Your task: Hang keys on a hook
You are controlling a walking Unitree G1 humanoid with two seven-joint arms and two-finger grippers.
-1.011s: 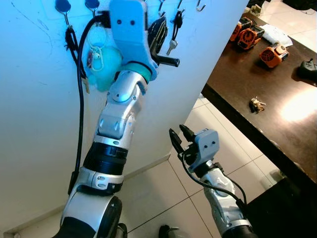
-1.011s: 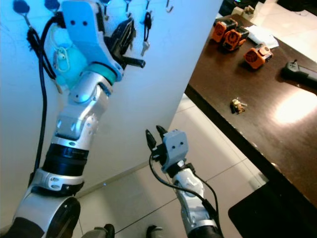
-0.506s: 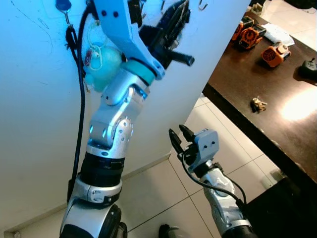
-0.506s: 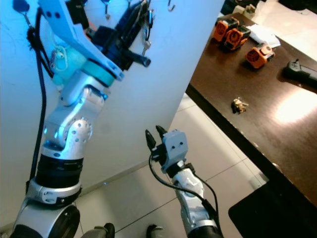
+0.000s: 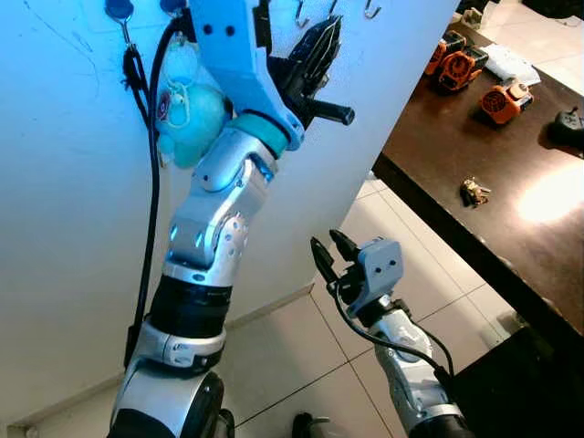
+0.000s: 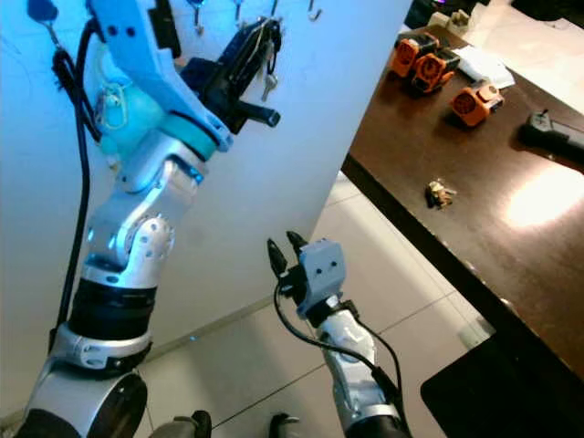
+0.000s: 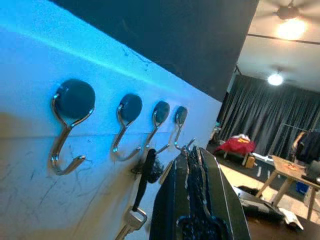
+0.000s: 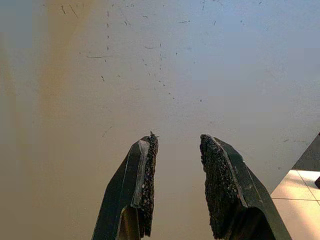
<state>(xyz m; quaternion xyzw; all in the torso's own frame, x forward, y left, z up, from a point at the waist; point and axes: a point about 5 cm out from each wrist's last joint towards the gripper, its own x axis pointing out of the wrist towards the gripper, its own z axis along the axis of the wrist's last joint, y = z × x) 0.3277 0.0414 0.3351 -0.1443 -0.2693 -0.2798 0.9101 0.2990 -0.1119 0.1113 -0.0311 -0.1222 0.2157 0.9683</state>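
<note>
A row of metal hooks [image 7: 67,125] is fixed high on the white wall [image 5: 73,228]. A bunch of keys [image 7: 146,170] with a black fob and a silver key [image 6: 267,82] hangs from one of the middle hooks. My left gripper [image 5: 328,29] is raised to that hook row, shut, its fingertips [image 7: 194,152] right beside the hanging keys. I cannot make out anything between its fingers. Low down, my right gripper [image 5: 327,248] is open and points at the bare wall.
A teal plush charm [image 5: 187,114] and a black strap [image 5: 137,73] hang from hooks further left. To the right, a dark table [image 5: 438,182] carries another key bunch [image 5: 473,192], orange tools [image 5: 502,100] and a black device [image 5: 570,123]. Tiled floor [image 5: 301,365] lies below.
My left arm swung up and to the right, bringing its gripper from left of the hanging keys to right against them, then dipped slightly. The right arm has not moved.
</note>
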